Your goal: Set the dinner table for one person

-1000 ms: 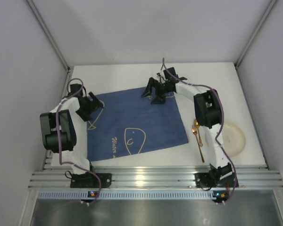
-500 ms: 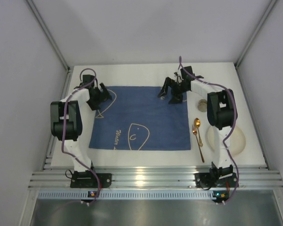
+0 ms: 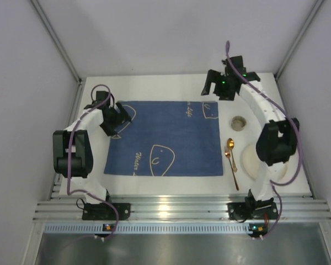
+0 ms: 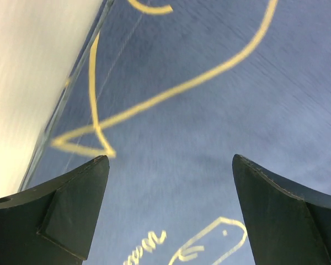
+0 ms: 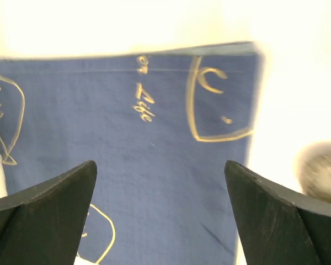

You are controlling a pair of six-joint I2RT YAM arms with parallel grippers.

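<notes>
The dinner table [image 3: 154,88] is a white top with a ribbed aluminium rail along the near edge. A blue cloth [image 3: 165,138] with pale line drawings lies flat on it. My left gripper [image 3: 120,118] is open and empty, low over the cloth's far left corner; the left wrist view shows cloth [image 4: 209,110] between the fingers of that gripper [image 4: 168,160]. My right gripper [image 3: 214,90] is open and empty, raised above the far right corner. The right wrist view looks down on the cloth [image 5: 127,149] between the fingers of that gripper [image 5: 160,163].
A small round cup [image 3: 239,122] stands right of the cloth and shows blurred in the right wrist view [image 5: 320,168]. A gold spoon [image 3: 231,163] lies beside the cloth's right edge. A white plate [image 3: 254,163] sits at the near right, partly hidden by my right arm.
The skewed cloth has been drawn out square and flat. My right gripper has left the cloth's far right corner and risen to the far right, uncovering the cup. My left gripper shifted slightly.
</notes>
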